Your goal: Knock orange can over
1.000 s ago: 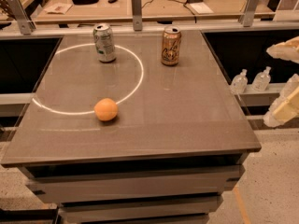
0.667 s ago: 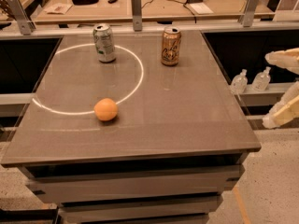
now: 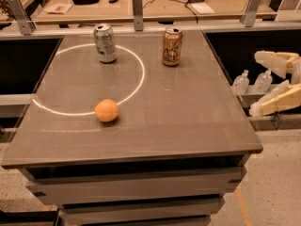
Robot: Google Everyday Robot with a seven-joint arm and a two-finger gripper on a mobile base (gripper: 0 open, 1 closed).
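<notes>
The orange can (image 3: 172, 46) stands upright at the back of the grey table (image 3: 188, 121), right of centre. It has an orange-gold body with dark swirled lettering and a silver top. My gripper (image 3: 254, 83) is at the right edge of the view, off the table's right side and well to the right and front of the can. Its two pale fingers (image 3: 275, 100) are spread apart with nothing between them.
A silver-green can (image 3: 105, 43) stands upright at the back left. A round orange fruit (image 3: 106, 110) lies on the table front left. A bright ring of light (image 3: 89, 79) runs across the tabletop. Two small clear bottles (image 3: 251, 82) stand on a ledge beyond the right edge. A wooden bench (image 3: 141, 4) lies behind.
The gripper has shifted slightly left, toward the table's right edge. The cans and the fruit have not moved.
</notes>
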